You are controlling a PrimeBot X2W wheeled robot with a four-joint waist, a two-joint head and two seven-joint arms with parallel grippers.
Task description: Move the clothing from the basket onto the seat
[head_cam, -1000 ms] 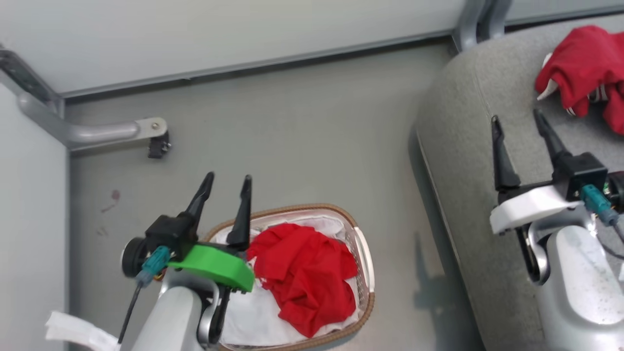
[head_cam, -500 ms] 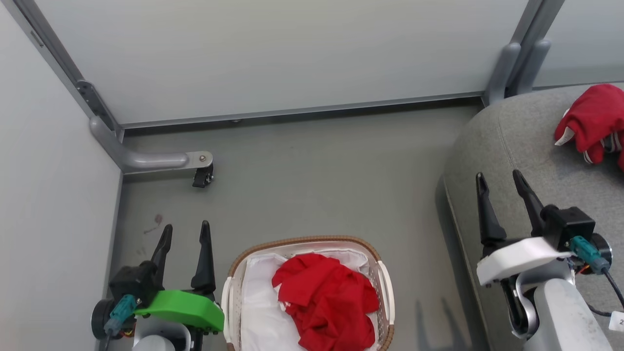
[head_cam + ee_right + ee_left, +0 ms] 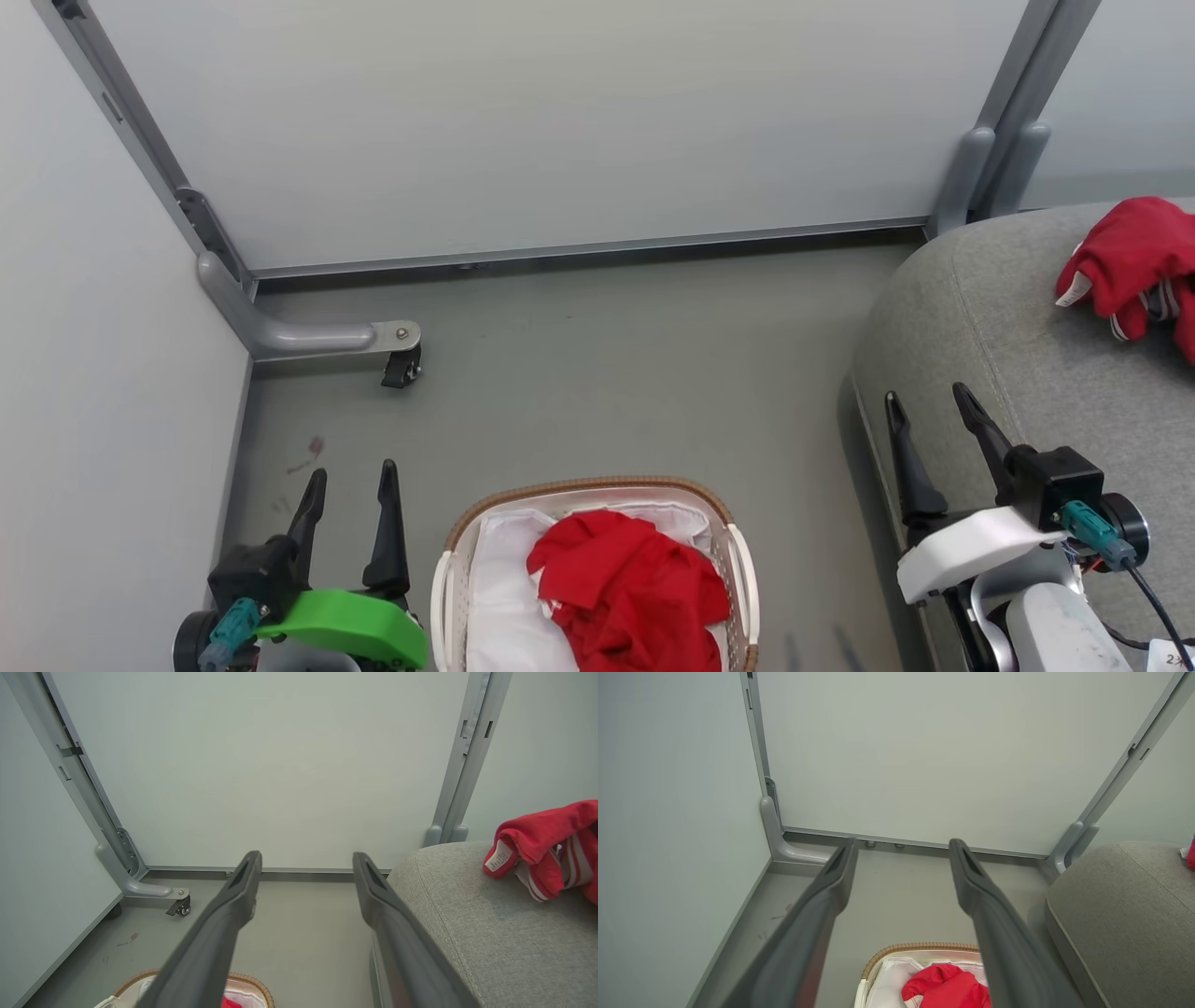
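Head view: basket (image 3: 588, 485) handles (image 3: 748, 574) left, right

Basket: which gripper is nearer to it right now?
Left. The left gripper is open just beside the basket, off its left rim and not touching. The right gripper is open farther off, across a strip of floor, by the seat edge.

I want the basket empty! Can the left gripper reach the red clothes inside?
Probably yes: the left gripper is open beside the basket, and the red clothing lies uncovered on top, with nothing between them.
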